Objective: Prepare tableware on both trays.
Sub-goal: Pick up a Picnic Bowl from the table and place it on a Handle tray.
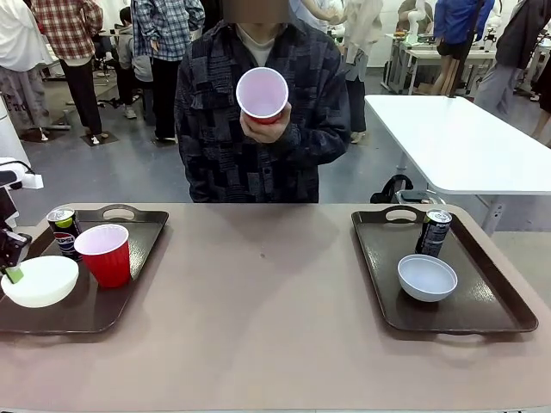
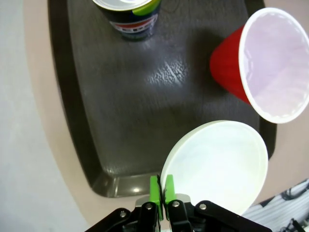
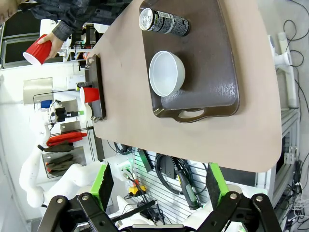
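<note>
A: Where does the white bowl [image 1: 40, 280] sit right now?

B: On the near end of the left tray [image 1: 86, 314], just beside the red cup [image 1: 105, 255], with the Pepsi can [image 1: 63, 231] farther along that tray toward the person. The left gripper [image 2: 161, 189] is pinched shut on the bowl's rim, at the edge nearest the tray's left rim; in the left wrist view the green pads [image 2: 153, 190] meet over the thin white lip.

A: So the bowl is held, not released?

B: It looks held. Whether the bowl's base rests on the tray or hangs just above it, I cannot tell.

A: And the other tray?

B: The right tray [image 1: 495, 301] carries the grey-blue bowl [image 1: 427, 277] near its middle and the black can [image 1: 434, 232] upright just beyond it, toward the person. The right gripper [image 3: 158, 181] stands wide open and empty, well back from that tray on the robot's side.

A: What is missing there?

B: A cup, I judge. The person's hand [image 1: 263, 125] holds the second red cup [image 1: 262, 94] tipped, its mouth toward the robot, well beyond the table's far edge and about midway between the trays.

A: Which arm should take it?

B: The right one seems the better choice: it is free and the cup belongs on its side. The cup's long axis points roughly toward the robot, so the fingers would need to close across its wall.
</note>
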Robot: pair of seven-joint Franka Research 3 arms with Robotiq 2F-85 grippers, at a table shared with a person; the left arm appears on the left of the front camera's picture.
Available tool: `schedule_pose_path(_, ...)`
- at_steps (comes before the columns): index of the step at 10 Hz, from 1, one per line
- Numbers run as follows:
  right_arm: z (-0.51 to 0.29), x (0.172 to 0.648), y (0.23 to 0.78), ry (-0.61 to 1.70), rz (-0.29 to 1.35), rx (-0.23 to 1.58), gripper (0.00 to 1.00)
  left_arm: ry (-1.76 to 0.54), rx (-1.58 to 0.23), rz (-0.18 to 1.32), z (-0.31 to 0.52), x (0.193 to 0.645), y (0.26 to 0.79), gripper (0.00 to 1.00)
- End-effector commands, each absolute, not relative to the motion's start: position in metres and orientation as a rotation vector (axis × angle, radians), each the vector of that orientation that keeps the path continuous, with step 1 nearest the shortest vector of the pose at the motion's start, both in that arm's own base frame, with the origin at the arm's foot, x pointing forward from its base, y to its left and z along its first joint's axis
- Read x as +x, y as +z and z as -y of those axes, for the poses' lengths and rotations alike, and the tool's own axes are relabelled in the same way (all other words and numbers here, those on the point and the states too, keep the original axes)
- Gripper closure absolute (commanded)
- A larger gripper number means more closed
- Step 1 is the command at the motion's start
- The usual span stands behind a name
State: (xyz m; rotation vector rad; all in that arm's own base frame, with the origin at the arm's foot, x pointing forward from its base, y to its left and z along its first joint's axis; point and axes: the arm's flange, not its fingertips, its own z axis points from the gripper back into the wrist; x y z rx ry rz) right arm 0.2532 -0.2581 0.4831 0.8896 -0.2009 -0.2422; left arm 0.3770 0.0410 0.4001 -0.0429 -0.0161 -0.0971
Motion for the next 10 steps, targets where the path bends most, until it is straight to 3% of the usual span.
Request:
schedule_pose_path(1, 0.259, 0.251, 0.482, -0.221, 0.206, 0.890, 0.00, -0.080, 0.013, 0.042, -0.035, 0.371, 0.380, 1.00)
schedule_pose_path(9, 0.259, 0.251, 0.482, -0.221, 0.206, 0.890, 0.00, -0.063, 0.087, 0.041, -0.023, 0.387, 0.344, 1.00)
schedule_pose_path(10, 0.259, 0.251, 0.482, -0.221, 0.206, 0.890, 0.00, -0.068, 0.086, 0.035, -0.022, 0.386, 0.344, 0.38)
